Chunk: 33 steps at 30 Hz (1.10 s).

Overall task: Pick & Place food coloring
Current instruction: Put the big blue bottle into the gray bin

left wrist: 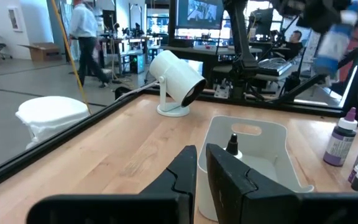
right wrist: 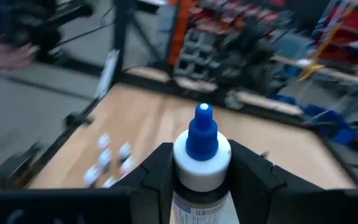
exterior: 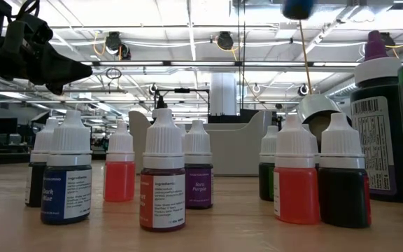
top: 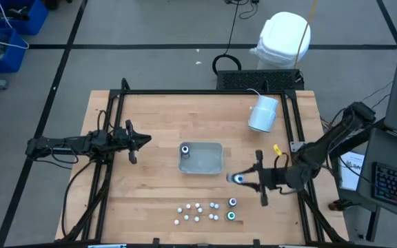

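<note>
A blue-tipped food coloring bottle (right wrist: pixel 202 163) sits upright between the fingers of the right hand (top: pixel 247 180), which grips it in the air just beside the clear tray (top: pixel 202 167), toward that tray's near right corner. One dark bottle (top: pixel 185 149) stands inside the tray. The remaining small bottles (top: pixel 197 212) are grouped on the wooden surface (top: pixel 150 200) near its front edge. The left hand (top: pixel 140 141) hovers apart, left of the tray, its fingers (left wrist: pixel 180 180) apparently closed on nothing, though a thin gap shows between them.
</note>
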Available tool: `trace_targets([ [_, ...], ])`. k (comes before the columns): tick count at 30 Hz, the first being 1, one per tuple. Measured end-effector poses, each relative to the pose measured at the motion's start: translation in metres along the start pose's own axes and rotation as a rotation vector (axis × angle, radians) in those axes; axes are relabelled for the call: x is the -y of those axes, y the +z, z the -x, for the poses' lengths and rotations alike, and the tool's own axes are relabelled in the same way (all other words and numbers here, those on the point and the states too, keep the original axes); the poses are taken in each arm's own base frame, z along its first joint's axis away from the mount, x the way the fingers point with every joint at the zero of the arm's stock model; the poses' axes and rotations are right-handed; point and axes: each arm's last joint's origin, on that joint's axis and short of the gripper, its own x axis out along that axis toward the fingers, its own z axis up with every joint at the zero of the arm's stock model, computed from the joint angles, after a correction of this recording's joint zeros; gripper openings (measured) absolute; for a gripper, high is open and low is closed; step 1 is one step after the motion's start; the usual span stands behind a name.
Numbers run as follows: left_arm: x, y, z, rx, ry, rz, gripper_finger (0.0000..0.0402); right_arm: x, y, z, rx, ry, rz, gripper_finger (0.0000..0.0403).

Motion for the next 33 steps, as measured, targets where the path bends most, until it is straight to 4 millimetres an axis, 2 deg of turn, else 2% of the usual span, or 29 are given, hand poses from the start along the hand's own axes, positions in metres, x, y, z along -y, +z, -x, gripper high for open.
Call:
trace_targets([
  [3,0.0,0.0,0.0,0.0,0.0,0.0,0.004,0.014,0.008,-0.013,-0.002,-0.072,0.008,0.011],
  [6,0.0,0.0,0.0,0.0,0.0,0.0,0.004,0.024,0.007,-0.031,-0.007,-0.136,0.014,0.011],
  [15,0.0,0.0,0.0,0.0,0.0,-0.006,0.004,0.045,-0.015,-0.092,0.07,-0.036,-0.05,0.011],
  [21,0.0,0.0,0.0,0.0,0.0,-0.007,0.004,0.063,-0.043,-0.126,0.06,-0.023,-0.11,0.011],
  [27,0.0,0.0,0.0,0.001,0.0,-0.01,0.004,0.07,-0.065,-0.153,0.038,-0.009,-0.134,0.011],
  [33,0.0,0.0,0.0,0.001,0.0,-0.032,0.004,0.064,-0.075,-0.186,-0.028,-0.002,-0.109,0.011],
])
